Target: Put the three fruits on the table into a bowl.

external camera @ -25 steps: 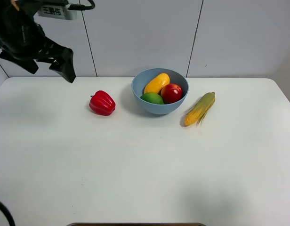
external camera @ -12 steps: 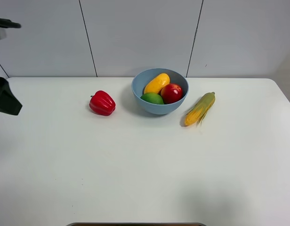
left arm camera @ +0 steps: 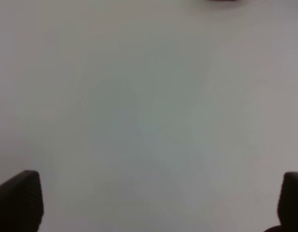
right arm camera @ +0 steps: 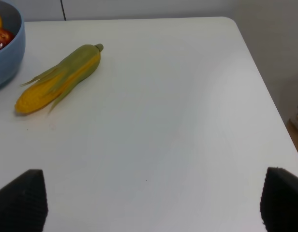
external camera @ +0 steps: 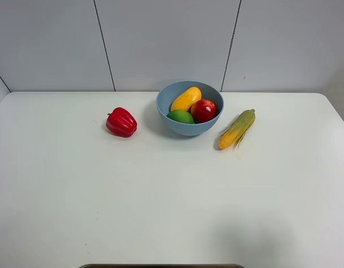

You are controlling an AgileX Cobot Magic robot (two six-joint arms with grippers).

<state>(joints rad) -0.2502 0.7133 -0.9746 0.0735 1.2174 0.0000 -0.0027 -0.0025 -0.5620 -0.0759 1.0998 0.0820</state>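
Left gripper point(left arm camera: 154, 203): fingers spread wide, nothing between them, only bare white surface under its wrist camera; arm not visible in the high view. Right gripper point(right arm camera: 154, 203): fingers also apart and empty, hanging over bare table point(external camera: 161, 212) near the right end, with the corn point(right arm camera: 59, 77) ahead of it and the bowl edge just in its wrist frame. Neither gripper touches anything. Bowl point(external camera: 165, 107) sits toward the back of the table, about centre. Inside it: mango point(external camera: 186, 98) leaning at the rear, lime point(external camera: 180, 116) at front left, red fruit point(external camera: 204, 110) at front right, all three touching one another and sitting below or about level with the rim. Pepper point(external camera: 121, 122) lies on the table left of the bowl, apart from it; corn lies right of the bowl, near but not touching. Judgement: all three fruits are in the bowl, none left on the table, so the placing looks complete. The two items outside are not fruits of the task and should stay put. Nothing seems left but parking the arms.
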